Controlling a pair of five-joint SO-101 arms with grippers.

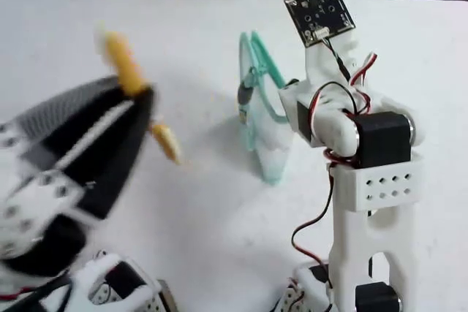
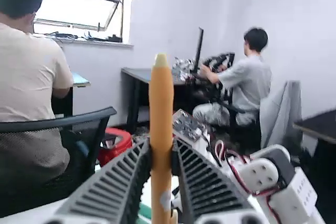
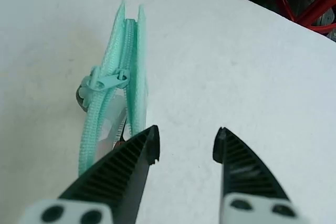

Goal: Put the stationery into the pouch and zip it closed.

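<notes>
Item: pen (image 1: 126, 63), orange, paler at both ends, clamped across its middle between the ribbed black fingers of the left gripper (image 1: 139, 104). In the high view it sits at 10 o'clock from centre, slanting from 11 to 5 o'clock. In the left wrist view the pen (image 2: 160, 103) stands straight up out of the pinching left gripper (image 2: 160, 148). Item: pouch (image 1: 263, 129), mint green with a clear panel, standing on edge on the white table (image 1: 205, 217), just off centre toward 2 o'clock and apart from the pen. Its zip slider (image 3: 113, 80) sits partway along the pouch (image 3: 131, 61), and the teeth are parted on the side nearer the right gripper (image 3: 186, 140). That gripper is partly open, with one finger just beside the pouch's near end. Item: right arm (image 1: 373, 173), white, at 4 o'clock, with red and black wiring. Item: small black circuit board (image 1: 319, 12) at 1 o'clock; its markings are too small to read.
</notes>
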